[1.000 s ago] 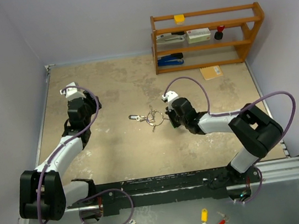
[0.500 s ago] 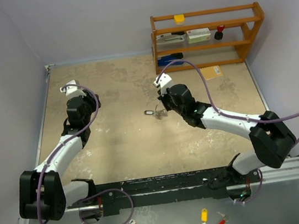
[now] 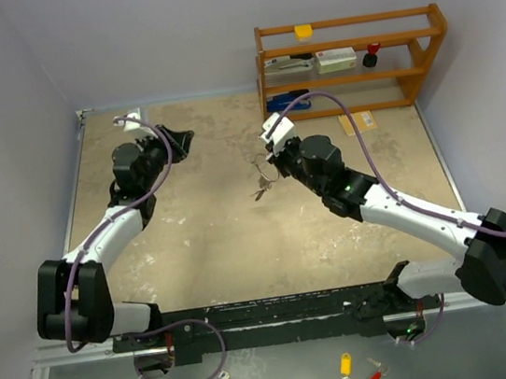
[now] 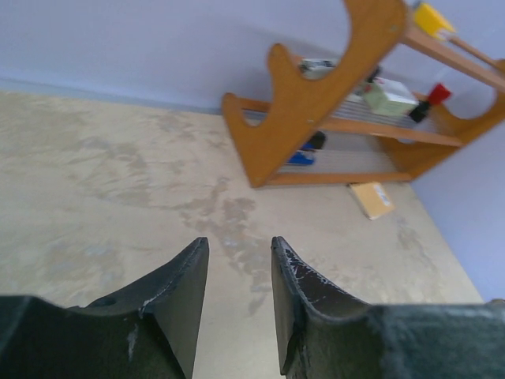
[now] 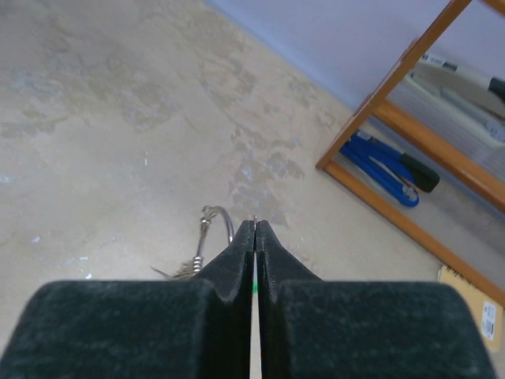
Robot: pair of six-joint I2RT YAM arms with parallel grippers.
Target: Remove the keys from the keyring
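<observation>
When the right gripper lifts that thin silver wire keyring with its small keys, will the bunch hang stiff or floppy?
Probably floppy: the small keys hang loosely at the shut right gripper. The thin silver wire keyring itself looks rigid, though likely slippery and apt to swing.

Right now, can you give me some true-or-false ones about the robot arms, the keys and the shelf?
1. The left gripper holds the keys. False: its jaws stand apart with nothing between them.
2. The right gripper is shut on the keyring. True.
3. The keys lie beside the left gripper. False: they hang at the right gripper.
4. A blue stapler sits on the bottom level of the wooden shelf. True.
5. The shelf stands on the left side of the table. False: it stands at the far right corner.
</observation>
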